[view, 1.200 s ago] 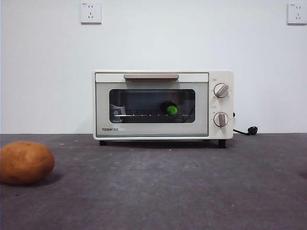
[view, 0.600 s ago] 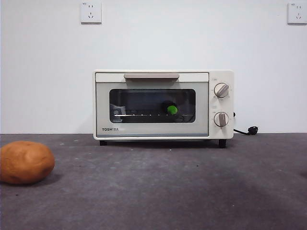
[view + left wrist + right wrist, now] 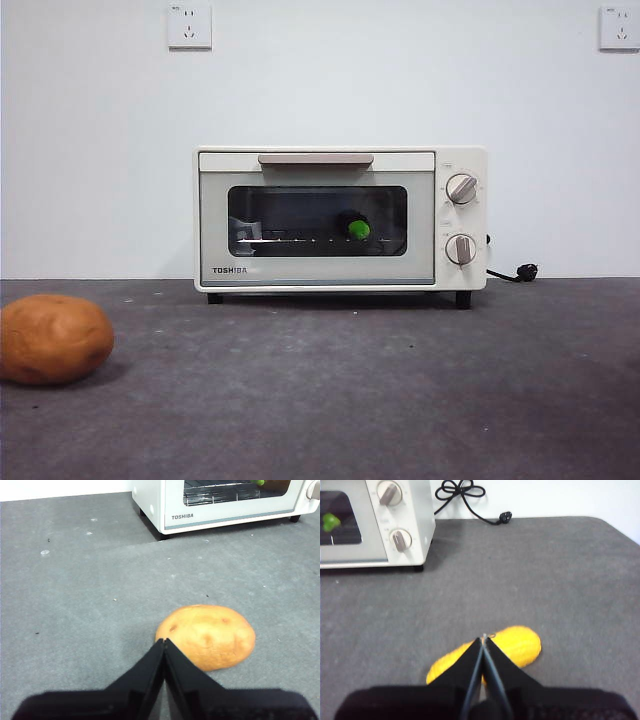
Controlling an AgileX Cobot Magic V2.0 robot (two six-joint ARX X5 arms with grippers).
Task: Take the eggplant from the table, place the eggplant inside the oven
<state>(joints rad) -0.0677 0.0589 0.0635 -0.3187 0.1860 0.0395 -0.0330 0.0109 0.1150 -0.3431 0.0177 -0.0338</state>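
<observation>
The cream-white oven (image 3: 340, 220) stands at the back of the table (image 3: 330, 400) with its glass door closed. Behind the window the eggplant (image 3: 354, 226) rests on the wire rack, its lime-green cap facing the glass and its dark body dim behind it. The same green cap (image 3: 329, 521) peeks through the window in the right wrist view. My left gripper (image 3: 164, 642) is shut and empty, hovering just short of the potato. My right gripper (image 3: 483, 639) is shut and empty too, above a yellow corn cob. Neither arm appears in the front view.
A round brown potato (image 3: 52, 338) lies at the front left of the table, also seen as the potato (image 3: 207, 635) under the left wrist. A yellow corn cob (image 3: 510, 647) lies to the right of the oven. The oven's black cord and plug (image 3: 485, 505) trail behind it.
</observation>
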